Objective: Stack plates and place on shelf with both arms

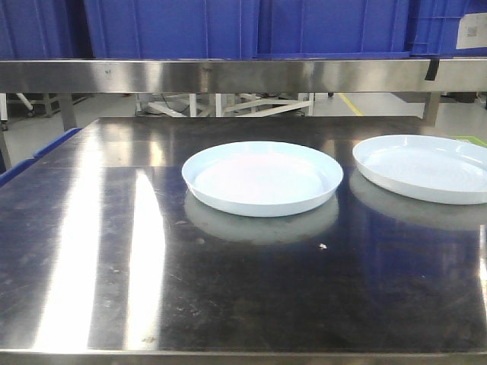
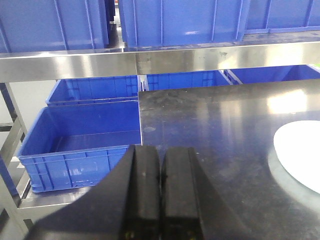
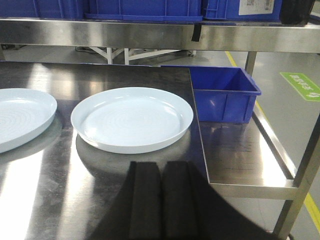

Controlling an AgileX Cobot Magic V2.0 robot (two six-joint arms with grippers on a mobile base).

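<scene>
**Q.** Which step did we record in this panel?
**A.** We judged it the opening one, with nothing stacked yet. Both plates lay singly on the steel table (image 1: 91,251). The shelf (image 1: 228,76) ran above the table's far edge and carried blue crates (image 1: 319,26).

**Q.** Where on the table did the plates sit?
**A.** The centre plate (image 1: 262,179) rested flat near the table's middle. The right-hand plate (image 1: 426,169) rested flat toward the table's right edge, near the first but not touching it.

**Q.** How did we find the grippers?
**A.** The left gripper (image 2: 161,152) hung near the table's left edge, its fingers pressed together with nothing between them. The right gripper (image 3: 161,167) hung near the table's right front, just short of the right-hand plate, likewise closed on nothing.

**Q.** What did the next move call for?
**A.** In our judgement, one gripper had to spread its fingers, take a plate by its rim, lift it level and nest it in the other. Both arms could then raise the pair to the shelf.

**Q.** How did the plates look?
**A.** We saw two alike: large, round, shallow and glossy white with a faint blue tint. Each had a flat bottom and a low upturned rim. The right wrist view showed faint concentric rings. We expected the glaze to be slippery and the low rim to offer little purchase.
</scene>
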